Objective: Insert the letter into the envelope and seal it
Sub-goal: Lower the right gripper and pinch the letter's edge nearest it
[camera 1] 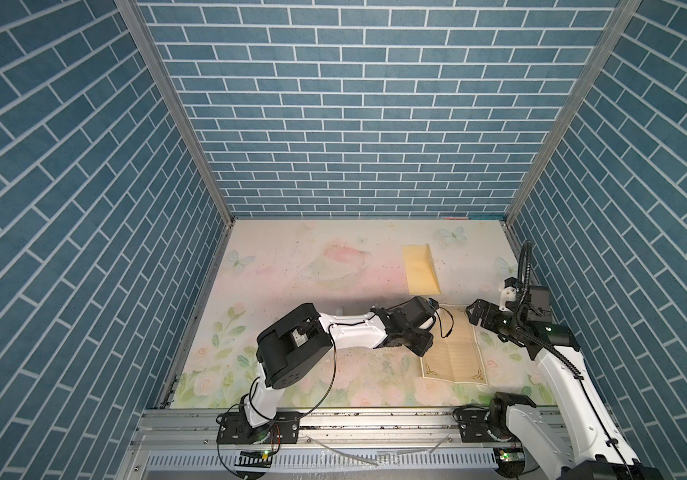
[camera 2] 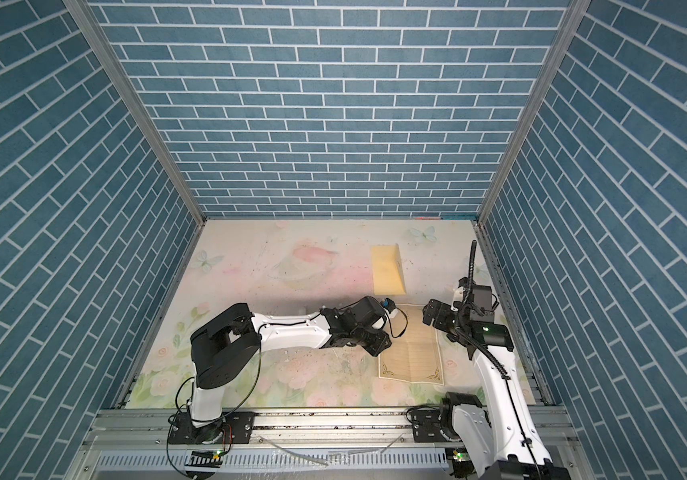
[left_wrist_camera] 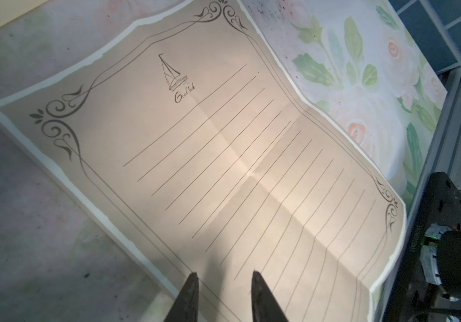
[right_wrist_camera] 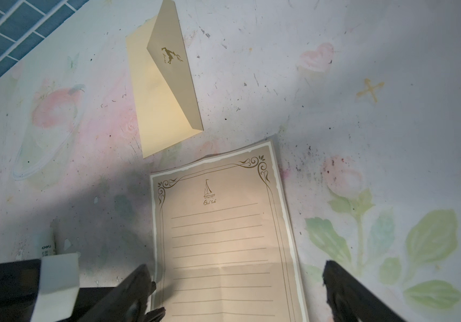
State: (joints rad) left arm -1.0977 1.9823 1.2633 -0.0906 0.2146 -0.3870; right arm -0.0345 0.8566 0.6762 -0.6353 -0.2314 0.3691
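The left gripper (left_wrist_camera: 223, 276) stands with its jaws only a little apart. Its two dark fingertips (left_wrist_camera: 193, 278) point down onto the letter (left_wrist_camera: 223, 153), just inside the long edge that faces the left arm. The paper between them lies flat. I cannot tell whether the tips press on it, and nothing is pinched. In both top views this gripper (camera 1: 423, 352) (camera 2: 375, 351) sits at that same edge of the letter (camera 1: 456, 353) (camera 2: 412, 353), mostly hidden under its own wrist.

The right gripper (right_wrist_camera: 240, 290) has its jaws spread wide and holds nothing. In a top view it (camera 1: 472, 313) hangs over the letter's far corner on the right arm's side.

The letter (right_wrist_camera: 223, 237) lies unfolded and face up on the floral table (camera 1: 291, 291). It shows crossed fold creases, a scrollwork border and a small sailboat at its far end.

The envelope (camera 1: 420, 270) (camera 2: 387, 270) (right_wrist_camera: 159, 97) lies beyond the letter's far short edge, near it but not touching. Its flap (right_wrist_camera: 170, 69) is lifted.
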